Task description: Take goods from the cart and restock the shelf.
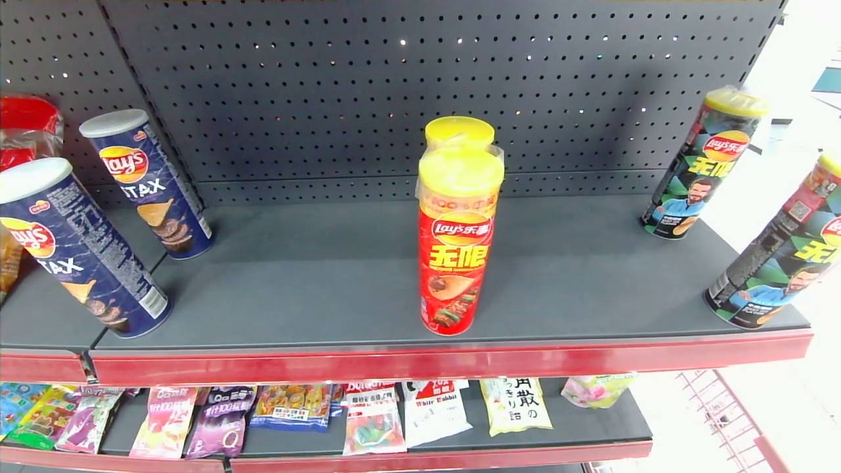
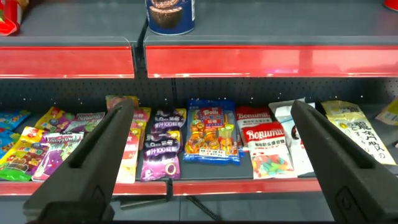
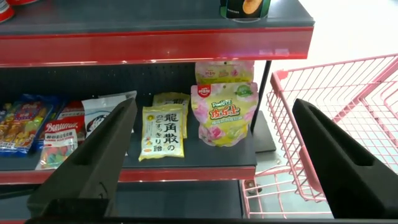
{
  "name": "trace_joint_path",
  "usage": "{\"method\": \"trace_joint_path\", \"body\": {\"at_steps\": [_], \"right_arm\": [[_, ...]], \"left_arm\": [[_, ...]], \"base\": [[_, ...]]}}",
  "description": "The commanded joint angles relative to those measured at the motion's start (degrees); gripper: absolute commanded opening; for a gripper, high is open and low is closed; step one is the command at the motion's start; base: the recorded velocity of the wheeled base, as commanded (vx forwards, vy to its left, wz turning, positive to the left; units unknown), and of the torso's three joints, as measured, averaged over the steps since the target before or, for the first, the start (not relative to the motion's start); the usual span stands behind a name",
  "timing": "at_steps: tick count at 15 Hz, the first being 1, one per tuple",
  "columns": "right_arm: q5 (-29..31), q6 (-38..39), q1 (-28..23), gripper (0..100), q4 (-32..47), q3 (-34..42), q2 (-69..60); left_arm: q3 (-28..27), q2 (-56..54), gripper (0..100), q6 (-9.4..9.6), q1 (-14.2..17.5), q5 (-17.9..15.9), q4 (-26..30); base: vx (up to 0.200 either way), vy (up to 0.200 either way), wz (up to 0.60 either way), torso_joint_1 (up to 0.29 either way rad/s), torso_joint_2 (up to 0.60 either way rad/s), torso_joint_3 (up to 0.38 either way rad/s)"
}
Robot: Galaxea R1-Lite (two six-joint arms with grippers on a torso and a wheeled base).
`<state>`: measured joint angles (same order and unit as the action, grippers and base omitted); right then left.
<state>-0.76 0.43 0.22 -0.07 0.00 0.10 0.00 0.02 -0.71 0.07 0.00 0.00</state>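
We face the grey upper shelf [image 1: 315, 289], whose front lip is red and whose back is a dark pegboard [image 1: 394, 85]. Below it runs the lower shelf [image 2: 249, 185]. Low at the shelf's right end stands the pink wire cart [image 3: 348, 118].

On the upper shelf the goods are chip cans, all standing on their bases with the long axis vertical and the lids up. The red can [image 1: 454, 243] stands near the front edge at the middle, yellow lid on top and label turned toward us. Just behind it a second can's yellow lid [image 1: 459, 131] rises. Two blue cans [image 1: 154, 184] with white lids stand at the left, one nearer the front than the other. Two black-and-green cans [image 1: 706, 164] stand at the right end, one near the back and one at the front corner.

The left gripper [image 2: 211, 109] sits low before the lower shelf, jaws spread wide and holding nothing. The right gripper [image 3: 214, 106] sits likewise near the cart, jaws apart and empty.

Snack bags [image 1: 433, 410] lie in a row along the lower shelf, among them a pale green bag [image 3: 224, 115] beside a yellow bag [image 3: 161, 132].
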Motion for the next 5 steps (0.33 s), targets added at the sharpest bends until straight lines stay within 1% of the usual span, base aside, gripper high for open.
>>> {"method": "trace_joint_path", "body": {"at_steps": [1, 5], "right_arm": [[-0.04, 0.01, 0.04, 100, -0.01, 0.00, -0.01], [-0.12, -0.08, 0.04, 100, -0.01, 0.00, -0.01]], "left_arm": [[0.00, -0.02, 100, -0.08, 0.01, 0.00, 0.00], [0.00, -0.02, 100, 0.00, 0.01, 0.00, 0.00]], "base": [[0.000, 0.000, 0.00, 0.000, 0.00, 0.000], [0.000, 0.000, 0.00, 0.000, 0.00, 0.000]]}}
